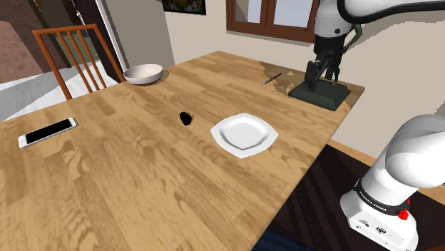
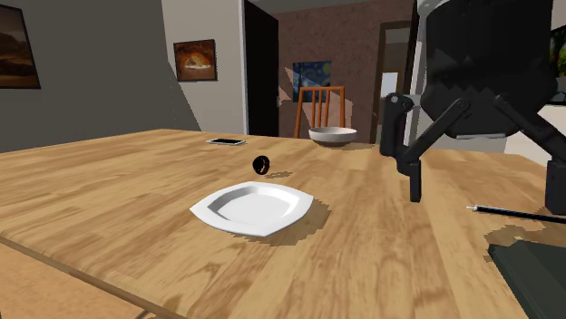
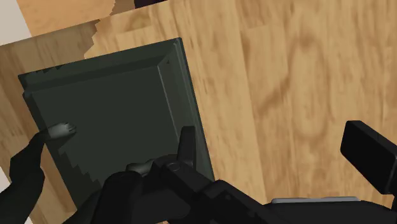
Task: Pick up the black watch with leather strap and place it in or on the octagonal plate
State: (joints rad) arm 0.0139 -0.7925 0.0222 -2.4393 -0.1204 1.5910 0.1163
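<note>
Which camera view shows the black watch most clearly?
The second exterior view: the watch shows its ring shape there, plain against the table, just beyond the white plate. The shoulder view gives it as a small dark lump beside the plate. The wrist view faces the dark base of a statue instead.

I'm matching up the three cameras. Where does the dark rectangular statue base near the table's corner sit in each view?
Shoulder view: the statue base is at the upper right, on a corner of the table.
Second exterior view: cut off at the lower right edge.
Wrist view: in the left half, with bare table between the open fingers.
Shared landmark: the wooden table it lies on.
</note>
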